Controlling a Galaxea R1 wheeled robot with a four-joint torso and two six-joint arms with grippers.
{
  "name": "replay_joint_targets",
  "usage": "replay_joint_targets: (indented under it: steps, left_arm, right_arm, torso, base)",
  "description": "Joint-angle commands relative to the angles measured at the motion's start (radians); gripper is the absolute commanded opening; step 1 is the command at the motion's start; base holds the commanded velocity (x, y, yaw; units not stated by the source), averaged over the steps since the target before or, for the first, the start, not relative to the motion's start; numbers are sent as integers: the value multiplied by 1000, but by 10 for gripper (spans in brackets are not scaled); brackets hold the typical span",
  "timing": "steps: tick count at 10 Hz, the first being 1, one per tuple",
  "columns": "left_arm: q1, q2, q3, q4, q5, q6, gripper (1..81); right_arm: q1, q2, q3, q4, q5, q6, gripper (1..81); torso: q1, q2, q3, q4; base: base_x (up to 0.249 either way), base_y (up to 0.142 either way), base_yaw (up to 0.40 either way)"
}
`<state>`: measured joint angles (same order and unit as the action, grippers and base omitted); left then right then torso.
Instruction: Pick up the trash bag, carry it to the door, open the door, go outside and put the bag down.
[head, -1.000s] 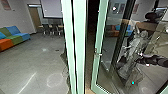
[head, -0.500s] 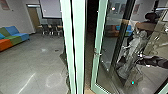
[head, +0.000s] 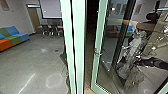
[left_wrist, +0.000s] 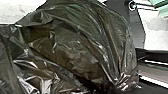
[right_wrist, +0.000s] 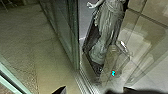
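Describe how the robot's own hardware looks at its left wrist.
A broad, dark grey plate with an angled edge has a round fitting, ringed in a paler tone, near its corner. Close by runs a straight, dark bar with bright lines along it.

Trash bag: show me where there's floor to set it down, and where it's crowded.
The broadest open floor is bordered by the coloured sofa, the chairs and the green post. A narrow gap parts that post from the door, likely tight for the trash bag. It is crowded around the statue.
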<state>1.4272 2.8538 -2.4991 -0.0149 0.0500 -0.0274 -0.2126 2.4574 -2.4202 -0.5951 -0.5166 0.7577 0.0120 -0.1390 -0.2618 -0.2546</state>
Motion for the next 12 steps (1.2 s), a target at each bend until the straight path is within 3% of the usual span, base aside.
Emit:
replay_joint_targets:
  steps: [1,5,6,10,12]
  left_arm:
    - [-40,-7,5,-22,65,0,10]
    - [-34,-10,5,-27,65,0,10]
    - [-34,-11,3,-27,64,0,10]
    - [-30,-13,3,-27,65,0,10]
    - [-27,-13,5,-27,65,0,10]
  right_arm:
    - [241,-18,-112,-229,124,-81,811]
    - [232,1,-115,-224,125,-80,811]
    - [227,-2,-121,-221,125,-80,811]
    - [199,-32,-134,-187,130,-78,811]
    - [209,-41,-134,-186,128,-78,811]
  torso:
    - [0,0,49,0]
    - [0,0,144,0]
    - [0,0,111,0]
    - [-2,-1,125,0]
    - [-2,-1,84,0]
  base:
    - [0,0,0]
    - [0,0,0]
    - [0,0,0]
    - [0,0,0]
    - [0,0,0]
